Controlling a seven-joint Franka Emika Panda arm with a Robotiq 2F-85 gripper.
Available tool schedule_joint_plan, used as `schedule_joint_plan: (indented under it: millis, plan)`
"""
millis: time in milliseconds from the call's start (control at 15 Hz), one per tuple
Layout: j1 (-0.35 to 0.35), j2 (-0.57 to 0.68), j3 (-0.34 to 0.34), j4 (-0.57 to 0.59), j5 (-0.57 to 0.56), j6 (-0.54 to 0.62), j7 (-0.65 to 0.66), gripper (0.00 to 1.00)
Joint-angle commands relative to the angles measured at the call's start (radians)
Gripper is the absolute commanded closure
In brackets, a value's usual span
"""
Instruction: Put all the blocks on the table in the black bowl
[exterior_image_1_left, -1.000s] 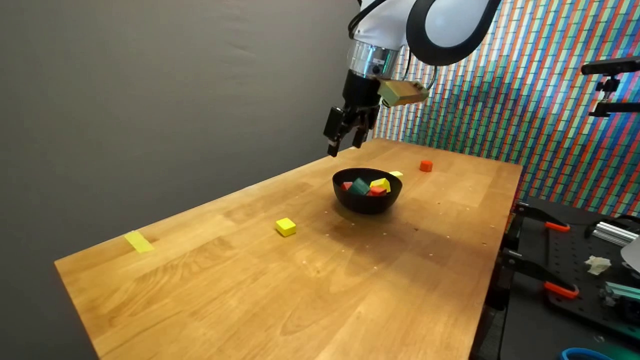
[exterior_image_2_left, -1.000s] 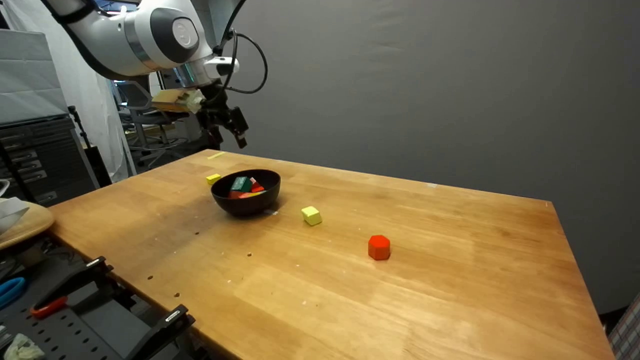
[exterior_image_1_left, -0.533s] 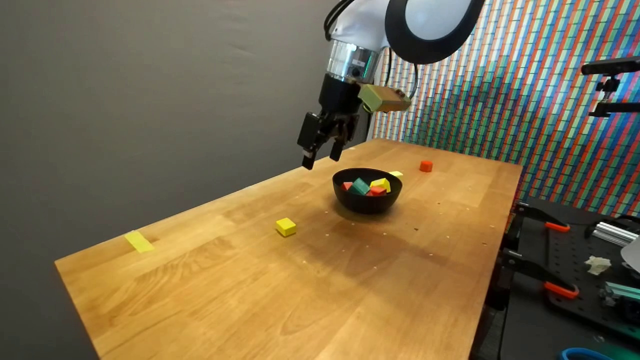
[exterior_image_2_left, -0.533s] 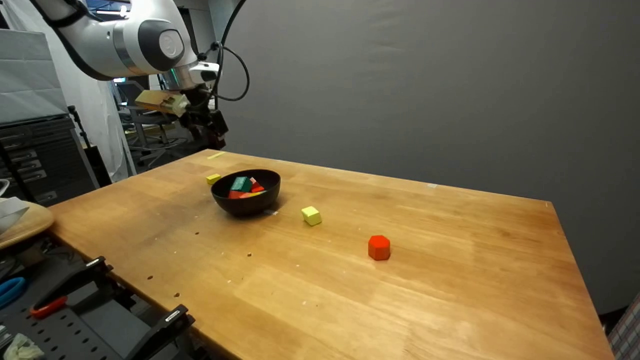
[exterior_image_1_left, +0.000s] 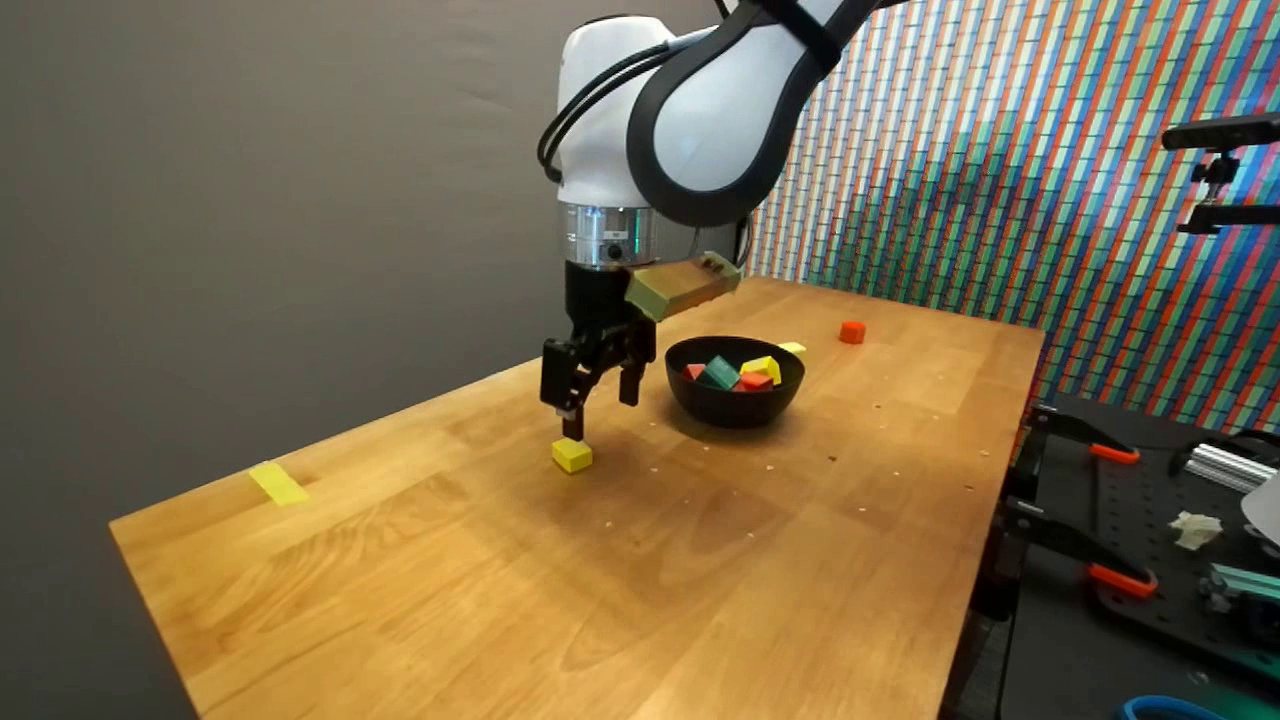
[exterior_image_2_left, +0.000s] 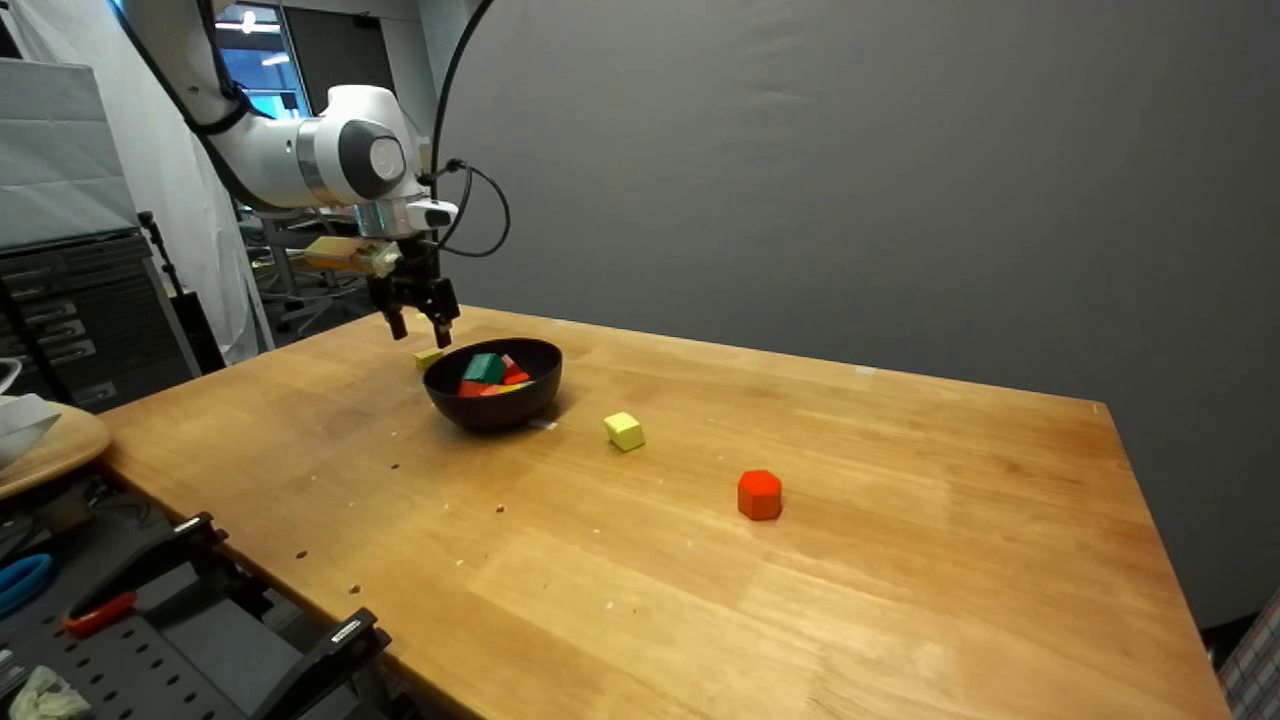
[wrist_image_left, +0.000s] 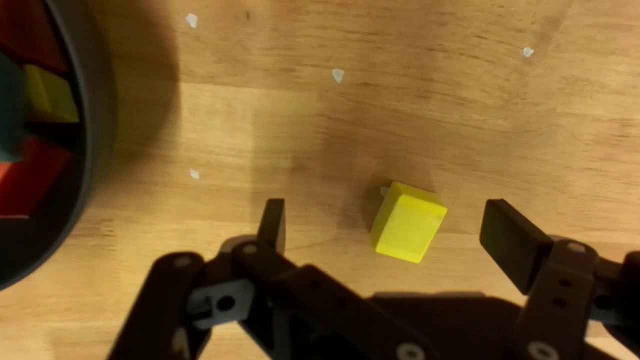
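Here's the gripper (exterior_image_1_left: 600, 410), low over the table (exterior_image_1_left: 400, 620), its fingers (wrist_image_left: 512, 245) spread wide, and a yellow block (wrist_image_left: 410, 222) is right there below! The wrist view has it in the gap between them, turned at an angle, bare wood showing on both sides, and it's a bit nearer the finger on the right of that view. The block sits on the table, clear of either fingertip. Just beside the action, the black bowl (exterior_image_1_left: 735, 408) stands upright, and what a mix inside: a green block (exterior_image_1_left: 720, 373), another yellow block (exterior_image_1_left: 765, 367) and red blocks (exterior_image_1_left: 756, 382), heaped together, some of them tilted. Exactly how many lie in there, we can't tell from these angles. Round the other side of the bowl, there's more on the wood: a pale yellow block (exterior_image_2_left: 625, 432) near it, and farther off an orange-red block (exterior_image_2_left: 760, 496) with a six-sided top, well apart from the gripper. Both exterior views pick up that pair, though in an exterior view the bowl hides part of the pale one. Up above, the white arm (exterior_image_1_left: 710, 140) hangs over it all, its lower end pointing down, with a grey wall (exterior_image_2_left: 850, 180) behind. And by the table's edge, a strip of yellow tape (exterior_image_1_left: 278, 482) lies flat on the wood.
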Motion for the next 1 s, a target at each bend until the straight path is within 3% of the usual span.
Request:
schedule_joint_plan:
  millis: [0, 67, 133, 267, 733, 933]
  plan:
    - [0.059, 0.112, -0.046, 0.182, -0.030, -0.106, 0.012, 0.00]
    - [0.067, 0.132, -0.057, 0.211, -0.036, -0.122, 0.016, 0.00]
    - [0.071, 0.149, -0.060, 0.236, -0.034, -0.139, 0.017, 0.25]
    - [0.078, 0.178, -0.070, 0.281, -0.031, -0.175, 0.019, 0.34]
    - [0.071, 0.211, -0.075, 0.348, -0.023, -0.270, 0.015, 0.88]
    - [0.078, 0.088, -0.103, 0.232, -0.082, -0.252, -0.007, 0.86]
